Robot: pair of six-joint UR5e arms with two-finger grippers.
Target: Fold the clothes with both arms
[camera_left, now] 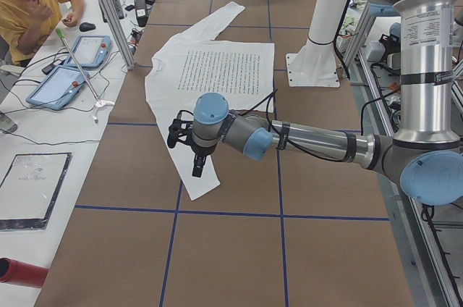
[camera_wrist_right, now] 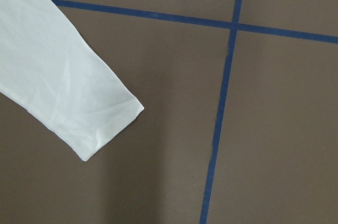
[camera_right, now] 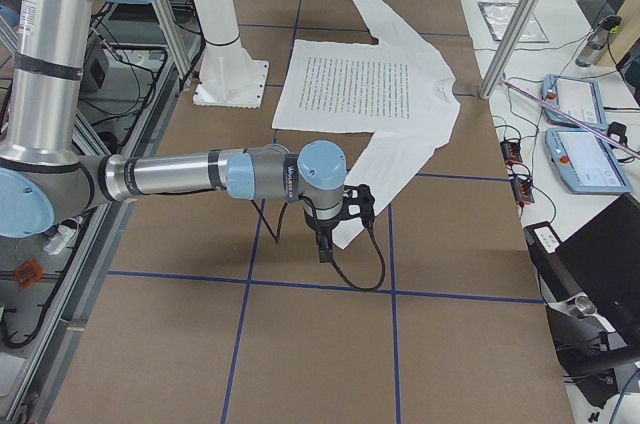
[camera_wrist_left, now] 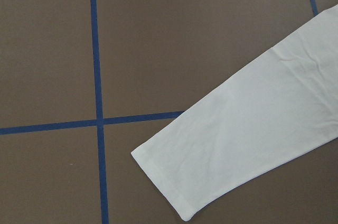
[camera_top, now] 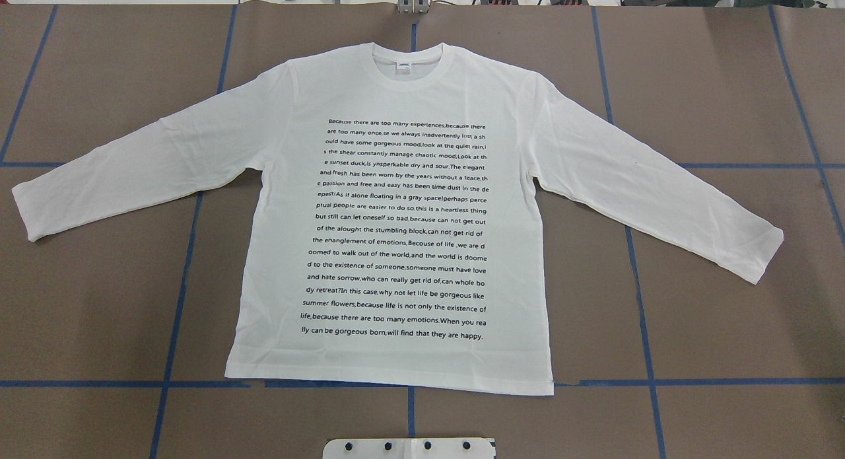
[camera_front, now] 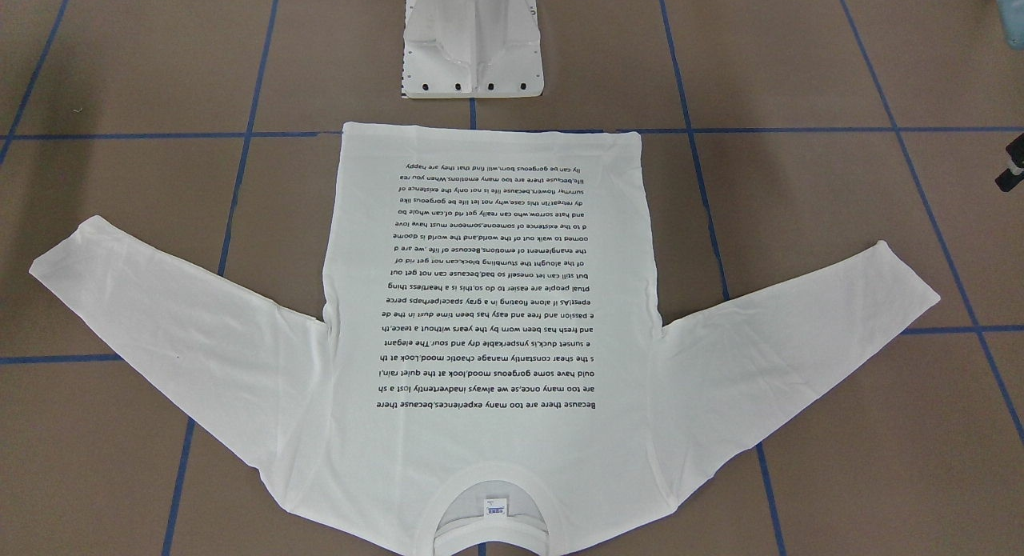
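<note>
The white long-sleeved T-shirt [camera_top: 396, 214] lies flat on the brown table, black text side up, collar away from the robot and both sleeves spread out. It also shows in the front-facing view [camera_front: 488, 300]. The left gripper [camera_left: 197, 168] hangs above the left sleeve cuff [camera_wrist_left: 174, 182], and it is open. The right gripper [camera_right: 322, 244] hangs above the right sleeve cuff [camera_wrist_right: 100, 129], and it is open. Neither wrist view shows any fingers. Both cuffs lie flat on the table.
The white pedestal base [camera_front: 472, 52] stands just behind the shirt's hem. Blue tape lines [camera_top: 185, 247] grid the table. An operator [camera_left: 29, 3] sits at a side bench with teach pendants [camera_left: 72, 68]. The pendants [camera_right: 580, 134] lie on the bench beyond the collar.
</note>
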